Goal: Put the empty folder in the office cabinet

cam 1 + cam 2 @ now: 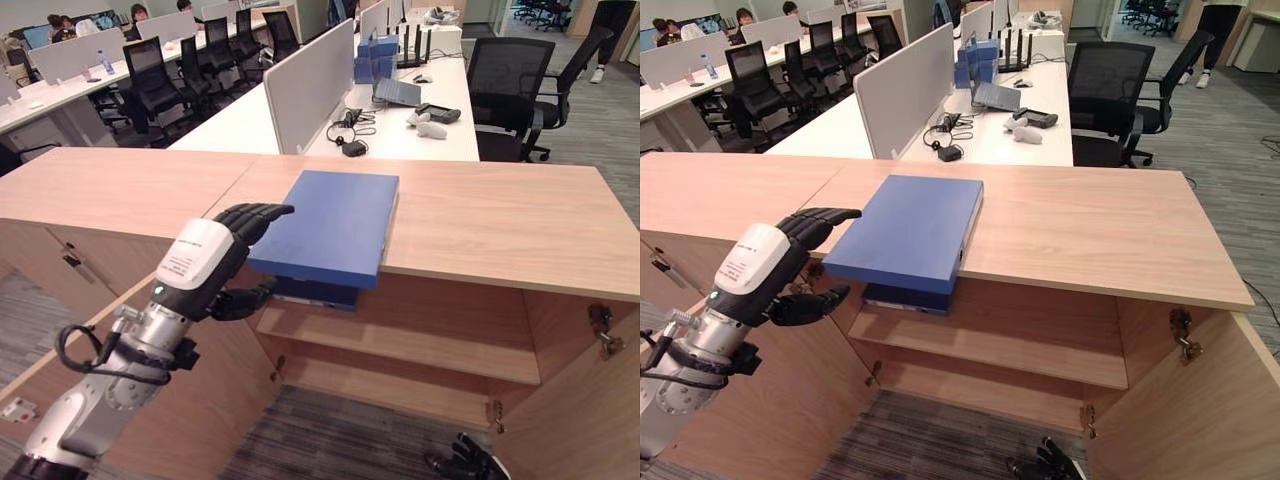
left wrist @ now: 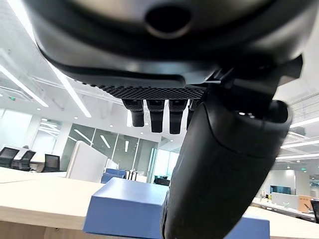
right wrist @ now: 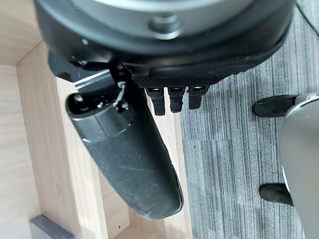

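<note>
A blue folder [image 1: 330, 222] lies flat on the wooden cabinet top [image 1: 500, 215], its near end overhanging the front edge above the open cabinet. My left hand [image 1: 232, 240] is at the folder's near left corner. Its fingers [image 1: 262, 212] reach level with the folder's top at its left edge, and its thumb [image 1: 245, 298] sits lower, beside the overhang. The hand is open and not closed on the folder [image 2: 127, 206]. My right hand [image 1: 462, 458] hangs low in front of the cabinet, open and holding nothing [image 3: 129, 149].
The cabinet's shelves [image 1: 400, 350] are exposed, with an open door on the left [image 1: 200, 400] and another on the right [image 1: 580, 400]. A darker blue flat thing [image 1: 315, 293] lies on the upper shelf under the overhang. Office desks and chairs [image 1: 505, 80] stand behind.
</note>
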